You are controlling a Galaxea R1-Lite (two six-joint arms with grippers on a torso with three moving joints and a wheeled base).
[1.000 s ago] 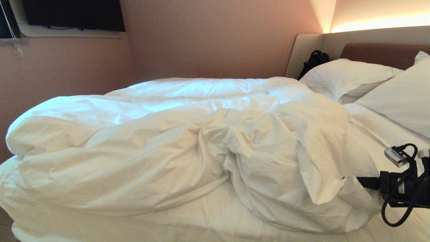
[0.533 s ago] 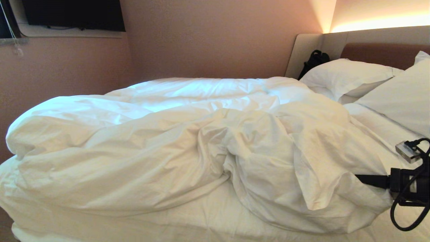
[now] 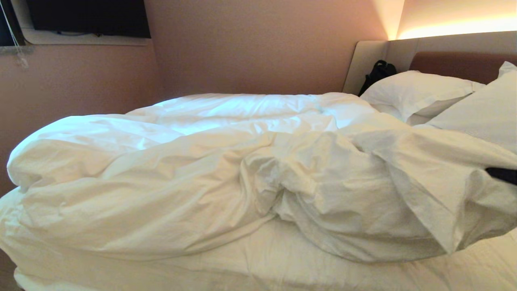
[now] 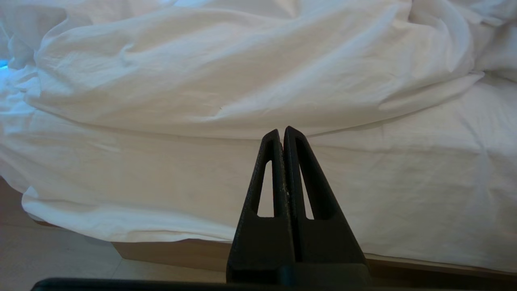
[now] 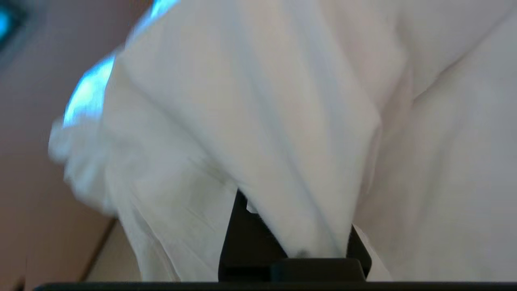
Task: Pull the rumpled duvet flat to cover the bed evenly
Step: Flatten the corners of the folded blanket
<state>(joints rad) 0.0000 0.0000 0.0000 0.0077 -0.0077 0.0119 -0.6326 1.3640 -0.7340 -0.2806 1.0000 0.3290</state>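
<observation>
My right gripper (image 5: 295, 242), clamped on the duvet (image 3: 226, 173), has lifted its pillow-side edge off the bed (image 3: 282, 258). That fold now stretches toward the headboard end, so spreading has begun.

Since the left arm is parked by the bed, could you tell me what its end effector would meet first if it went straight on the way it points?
Probably the white sheet on the side of the bed, just under the overhanging duvet. The left end effector is shut and points at that edge; depth is unclear.
</observation>
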